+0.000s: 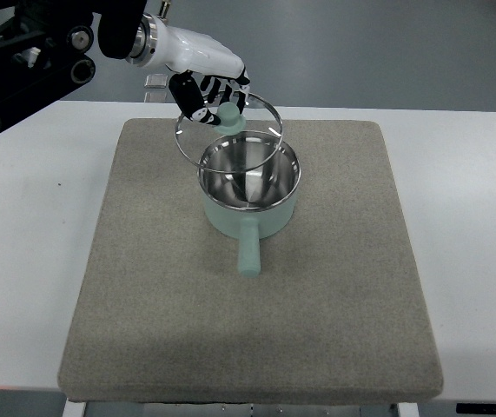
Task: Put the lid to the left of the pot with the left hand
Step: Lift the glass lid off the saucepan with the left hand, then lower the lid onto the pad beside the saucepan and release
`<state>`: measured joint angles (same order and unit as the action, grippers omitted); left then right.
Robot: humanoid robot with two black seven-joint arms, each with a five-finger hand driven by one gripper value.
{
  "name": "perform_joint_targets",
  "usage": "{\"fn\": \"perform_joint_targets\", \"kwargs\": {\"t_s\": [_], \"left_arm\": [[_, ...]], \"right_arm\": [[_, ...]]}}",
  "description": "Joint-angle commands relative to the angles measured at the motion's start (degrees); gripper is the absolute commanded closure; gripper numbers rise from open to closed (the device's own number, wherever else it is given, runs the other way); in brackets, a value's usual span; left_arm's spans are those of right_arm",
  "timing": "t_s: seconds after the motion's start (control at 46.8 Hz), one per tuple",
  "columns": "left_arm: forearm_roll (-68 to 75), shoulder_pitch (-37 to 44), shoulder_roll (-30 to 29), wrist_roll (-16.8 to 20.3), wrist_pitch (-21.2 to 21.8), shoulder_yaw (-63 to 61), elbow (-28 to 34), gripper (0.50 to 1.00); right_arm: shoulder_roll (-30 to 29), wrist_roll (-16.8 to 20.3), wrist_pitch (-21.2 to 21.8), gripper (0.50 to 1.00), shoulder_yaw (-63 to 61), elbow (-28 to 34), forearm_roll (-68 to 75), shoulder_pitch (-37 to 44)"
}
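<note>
The pot stands upright near the middle of the grey mat, a little toward the far edge; its outside is pale mint green, its inside bright polished steel, and it holds nothing that I can see beyond reflections on the metal; its short green handle points toward my side of the worktop.

My left hand comes in from the upper left, white shell over dark fingers; those fingers are curled about the lid, grasping it at or beside its mint-green knob; I cannot tell exactly which fingers touch the knob and which the glass.

The lid is clear glass with a thin metal rim; through it I see the mat and the pot's far rim; it is lifted off the pot and tilted, its near edge overlapping the pot's opening, its far edge lying beyond the pot and slightly to the left; it is not on the mat.

The mat lies flat on the white worktop, its corners rounded.
</note>
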<state>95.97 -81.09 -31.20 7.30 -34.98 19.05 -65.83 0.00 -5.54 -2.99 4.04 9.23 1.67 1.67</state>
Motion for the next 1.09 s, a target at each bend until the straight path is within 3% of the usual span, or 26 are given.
{"fn": "perform_joint_targets", "kwargs": {"t_s": [0.0, 0.299, 0.663, 0.962, 1.069], "left_arm": [[0.1, 0.8, -3.5, 0.0, 0.0, -0.1, -0.9, 1.000], [0.6, 6.5, -10.5, 0.0, 0.0, 1.2, -0.5, 1.000], [2.6, 13.9, -10.2, 0.0, 1.4, 3.5, 0.9, 1.000], [2.5, 18.3, -9.3, 0.0, 8.8, 4.7, 2.7, 1.000], [2.4, 19.0, -7.8, 0.0, 10.0, 4.6, 3.9, 0.907]], "right_arm": [[0.0, 0.0, 0.0, 0.579, 0.0, 0.0, 0.0, 0.0], [0.0, 0.0, 0.0, 0.577, 0.0, 0.0, 0.0, 0.0], [0.0, 0.0, 0.0, 0.579, 0.0, 0.0, 0.0, 0.0], [0.0, 0.0, 0.0, 0.579, 0.0, 0.0, 0.0, 0.0], [0.0, 0.0, 0.0, 0.579, 0.0, 0.0, 0.0, 0.0]]}}
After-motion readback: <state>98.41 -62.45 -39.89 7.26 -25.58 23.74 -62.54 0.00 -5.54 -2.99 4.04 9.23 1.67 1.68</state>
